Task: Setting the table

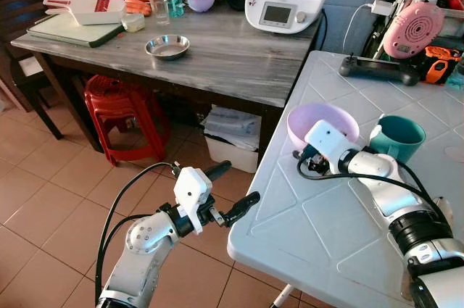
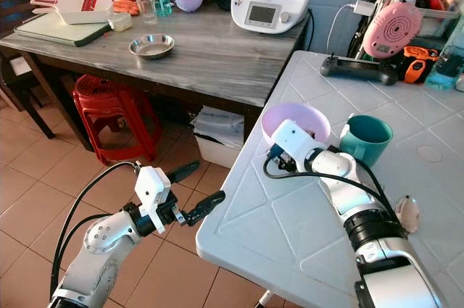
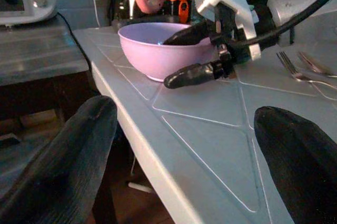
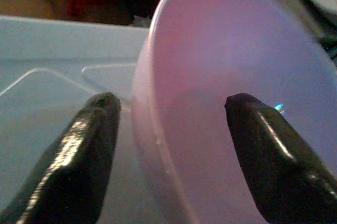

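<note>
Lilac plastic bowl (image 1: 319, 121) standing upright on the white plastic table (image 1: 304, 228), near that table's edge facing the wooden counter (image 1: 232, 51). The right gripper (image 4: 168, 145) straddles the bowl's near rim, one finger (image 4: 92, 145) outside the wall and the other inside, jaws apart and not yet pressing the wall. A teal mug (image 1: 397, 138) stands just beside the bowl, on the side away from the table edge; a fork (image 3: 295, 68) lies farther in on the table. The left gripper (image 1: 230, 190) hovers off the table edge over the tiled floor, fingers apart, holding nothing. Likely hazards: a pinch on a thin, smooth, sloping wall may slip or tip the bowl as it lifts; a push toward the nearby edge may send it to the floor; a sideways swing may knock the mug.
</note>
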`<state>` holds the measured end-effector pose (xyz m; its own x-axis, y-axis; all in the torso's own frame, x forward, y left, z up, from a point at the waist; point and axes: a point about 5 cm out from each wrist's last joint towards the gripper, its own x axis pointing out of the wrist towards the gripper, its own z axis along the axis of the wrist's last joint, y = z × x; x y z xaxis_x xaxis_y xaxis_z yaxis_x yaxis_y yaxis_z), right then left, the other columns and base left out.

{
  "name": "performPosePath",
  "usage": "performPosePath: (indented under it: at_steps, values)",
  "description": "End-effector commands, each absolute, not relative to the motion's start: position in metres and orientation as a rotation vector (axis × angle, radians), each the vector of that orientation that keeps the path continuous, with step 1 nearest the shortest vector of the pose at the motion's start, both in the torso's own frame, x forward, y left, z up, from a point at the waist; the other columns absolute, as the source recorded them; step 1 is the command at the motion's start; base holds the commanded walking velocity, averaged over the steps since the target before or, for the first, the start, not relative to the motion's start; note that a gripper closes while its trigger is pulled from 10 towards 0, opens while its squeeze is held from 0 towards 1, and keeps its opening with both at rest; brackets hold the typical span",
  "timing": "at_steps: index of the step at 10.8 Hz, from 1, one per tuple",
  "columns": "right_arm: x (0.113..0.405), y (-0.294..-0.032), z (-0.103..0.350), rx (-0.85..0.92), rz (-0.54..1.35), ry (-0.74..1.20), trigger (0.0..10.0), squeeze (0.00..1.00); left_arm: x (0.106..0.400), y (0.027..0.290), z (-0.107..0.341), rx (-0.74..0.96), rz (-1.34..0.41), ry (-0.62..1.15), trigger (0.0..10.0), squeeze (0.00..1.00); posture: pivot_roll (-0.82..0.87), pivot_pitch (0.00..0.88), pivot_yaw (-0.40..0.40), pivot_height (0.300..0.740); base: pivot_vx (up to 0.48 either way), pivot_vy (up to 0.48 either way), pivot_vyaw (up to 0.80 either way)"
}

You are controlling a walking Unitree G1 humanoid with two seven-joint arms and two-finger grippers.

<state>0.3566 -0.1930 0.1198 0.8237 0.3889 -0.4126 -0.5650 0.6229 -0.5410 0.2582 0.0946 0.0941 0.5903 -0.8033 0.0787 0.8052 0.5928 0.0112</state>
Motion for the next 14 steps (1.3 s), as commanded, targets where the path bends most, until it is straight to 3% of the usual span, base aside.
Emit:
performPosePath:
  at_steps: [1,7,14]
  values:
    - [0.36,-0.19,0.123,-0.725,0.578,0.255,0.0,0.0,0.259,0.094,0.099,-0.007,-0.952,-0.091,10.0,0.0,0.01,0.0,0.024,0.74,0.0,0.0,0.0]
    - [0.363,-0.191,0.131,-0.79,0.59,0.172,0.0,0.0,0.259,0.092,0.101,0.008,-0.974,-0.11,10.0,0.0,0.0,0.0,0.028,0.74,0.0,0.0,0.0]
    - [0.358,-0.209,0.137,-0.81,0.567,0.139,0.0,0.0,0.258,0.09,0.101,0.027,-0.98,-0.117,10.0,0.0,0.0,0.0,0.029,0.74,0.0,0.0,0.0]
